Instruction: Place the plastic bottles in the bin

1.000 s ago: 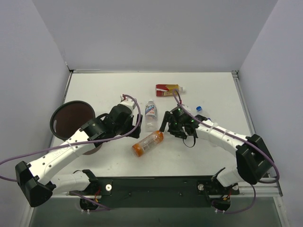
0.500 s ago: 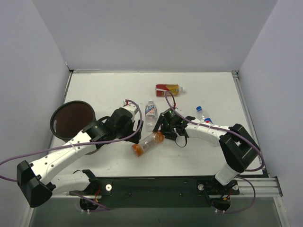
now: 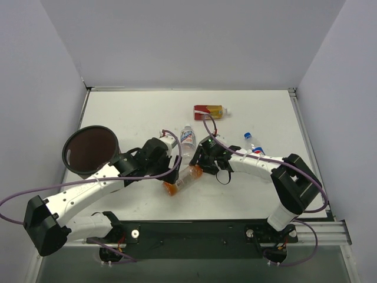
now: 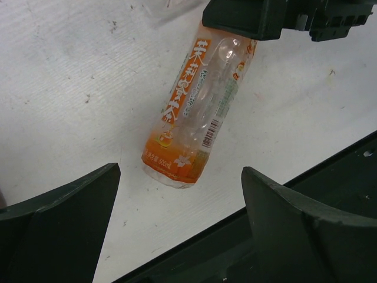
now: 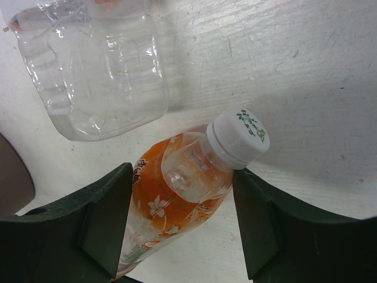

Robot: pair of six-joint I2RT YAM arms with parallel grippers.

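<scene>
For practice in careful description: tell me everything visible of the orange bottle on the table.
The orange bottle is clear plastic with an orange label and white screw cap, apparently empty. It lies on its side on the white table, cap toward the right claw, whose fingers grip its shoulder. The open left claw hovers over its base, not touching.

Left hand wide, right hand narrower.

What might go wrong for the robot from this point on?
The right tool pinches the orange bottle up by its tapering cap end, so the smooth bottle may slip or swing when lifted. The open left tool hangs over the same bottle's base, so the two may collide. The clear bottle lies close and may get knocked.
</scene>
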